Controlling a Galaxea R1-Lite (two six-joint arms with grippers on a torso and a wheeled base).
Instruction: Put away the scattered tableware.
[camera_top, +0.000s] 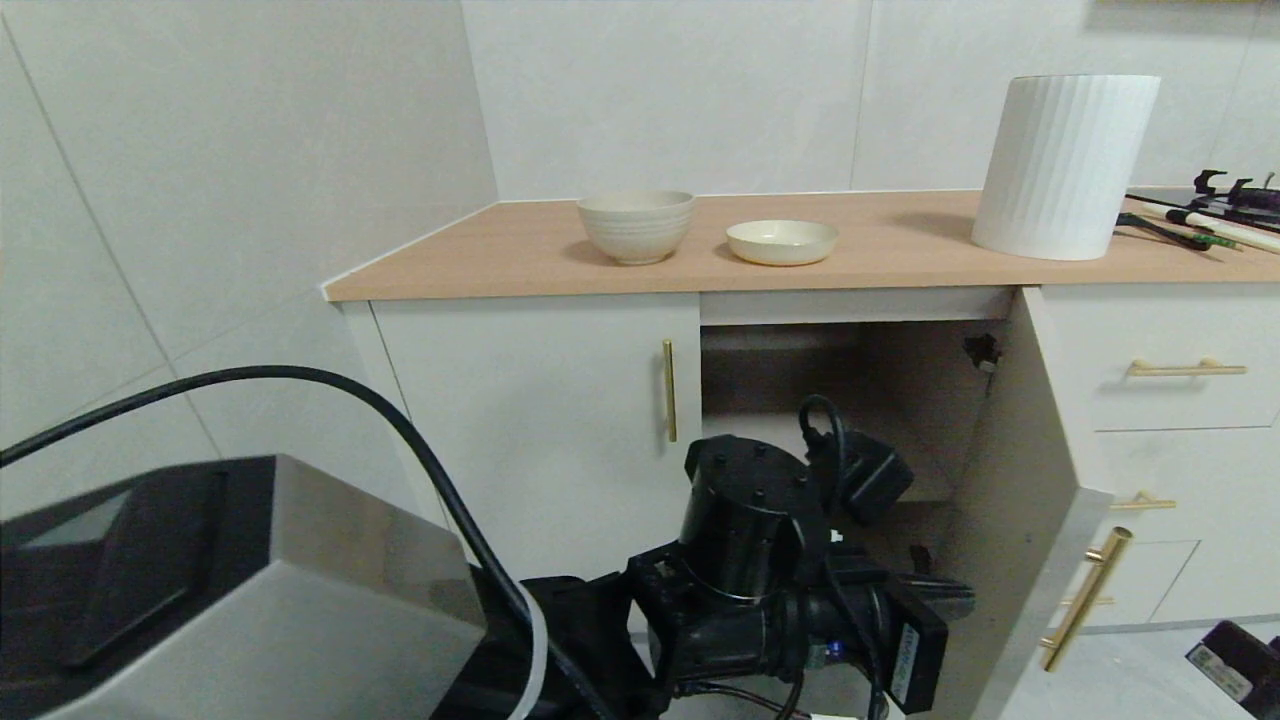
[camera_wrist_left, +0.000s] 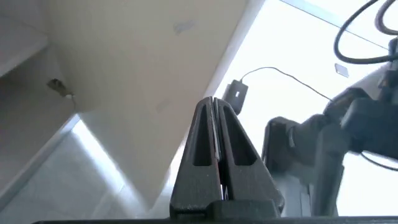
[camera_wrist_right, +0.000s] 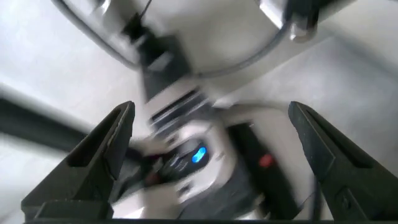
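Sitting on the light wooden countertop (camera_top: 480, 262) are the two pieces of tableware: a deep beige ribbed ceramic bowl (camera_top: 637, 226) and, just beside it on the robot's right, a shallow cream round dish (camera_top: 782, 241). The two stand apart, both upright and both untouched by either arm. Farther right on the same surface stands a tall white ribbed cylindrical container (camera_top: 1065, 165), and past it, at the counter's edge, lies a cluster of dark and pale hand tools (camera_top: 1215, 220). Below the counter, the white cabinet door with a vertical brass bar handle (camera_top: 669, 390) is closed, while the neighbouring white door (camera_top: 1020, 500) is swung open, showing a dim cabinet interior (camera_top: 850, 390) with a small dark hinge (camera_top: 982, 350) at its upper corner. White drawers with brass pulls (camera_top: 1187, 368) sit to the right of that. A black arm hangs low in front of the open cabinet, well below the counter and the tableware. The left gripper (camera_wrist_left: 213, 102) has its two dark fingers pressed flat together with nothing between them, pointing up along a pale cabinet panel. The right gripper (camera_wrist_right: 211, 109) is spread wide and grasps nothing; what lies beyond its fingers is too blurred to tell.
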